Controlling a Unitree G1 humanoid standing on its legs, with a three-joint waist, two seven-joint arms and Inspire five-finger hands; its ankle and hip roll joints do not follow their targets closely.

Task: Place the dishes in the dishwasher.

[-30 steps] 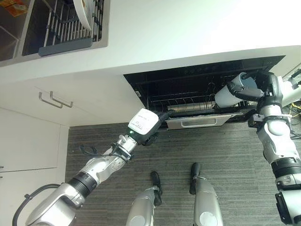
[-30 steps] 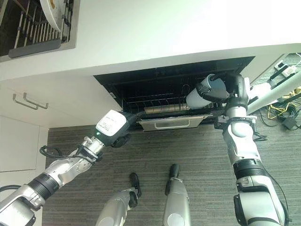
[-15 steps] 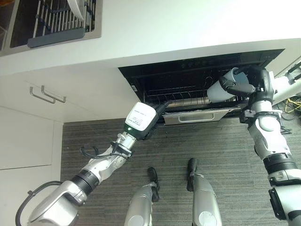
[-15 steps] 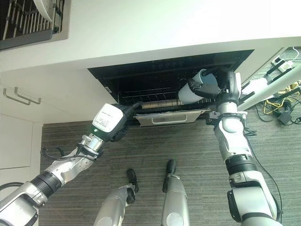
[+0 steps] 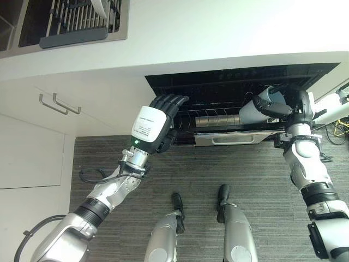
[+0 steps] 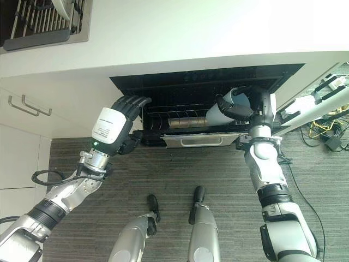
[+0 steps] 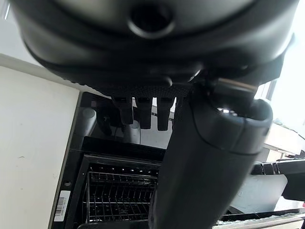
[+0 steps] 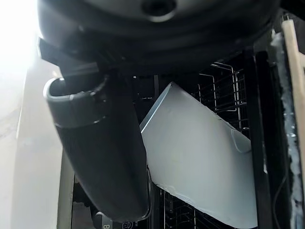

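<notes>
A: Left eye: left hand [image 5: 163, 112] has let go of the rack edge. A second ago it was hooked low on the dishwasher rack [image 5: 218, 117]; now it's lifted, fingers spread and relaxed, holding nothing, just in front of the dishwasher's [image 5: 163, 82] left corner. Right hand [image 5: 294, 106] still wrapped round the cup [image 5: 260, 108], mouth angled up and to the right, over the right side of the rack.

B: Right eye?

A: Same story. Rack sits partly out, with the grey front panel [image 6: 199, 141] below it. The cup has stayed about where it was above the wires. Plate [image 6: 64, 6] still in the drying rack [image 6: 38, 30] up on the counter.

B: Left wrist?

A: Fingers [image 7: 143, 112] straight, thumb forward, nothing between them. Open cavity and rack wires beyond.

B: Right wrist?

A: Thumb [image 8: 102, 152] across the cup's pale wall [image 8: 200, 157], clamped. Rack wires behind it.

B: Meaning?

A: My read: rack pull looks finished, left hand clearing away. The cup isn't set down yet, so lowering it into the rack is next. Plate still to come.
</notes>
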